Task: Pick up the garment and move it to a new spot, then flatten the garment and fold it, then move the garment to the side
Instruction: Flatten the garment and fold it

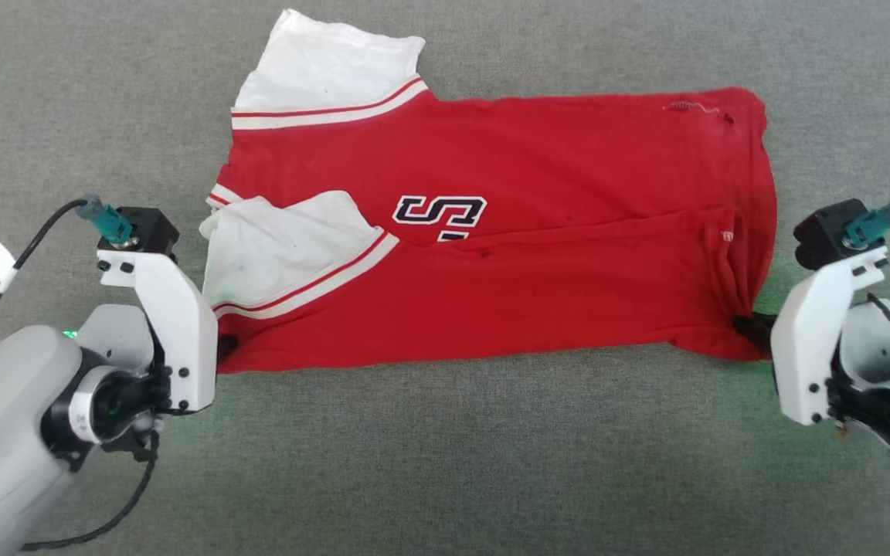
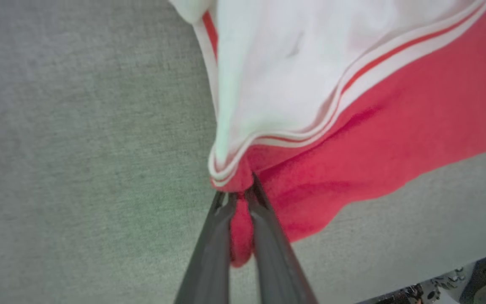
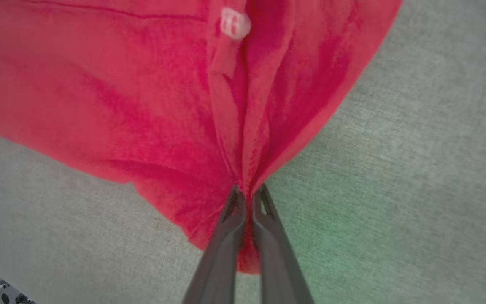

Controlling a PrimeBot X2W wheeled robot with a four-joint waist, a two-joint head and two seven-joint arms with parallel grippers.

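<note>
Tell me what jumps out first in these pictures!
The bright red garment with white sleeves, lying half folded across the middle of the grey surface. Then the left end effector and right end effector, each pinching a near corner of it, one at either end.

Head view taken from above, faced steeply down, whole garment (image 1: 568,309) framed, wrist views set close along dark fingers (image 2: 209,261), garment's two near corners shared with head view.
</note>
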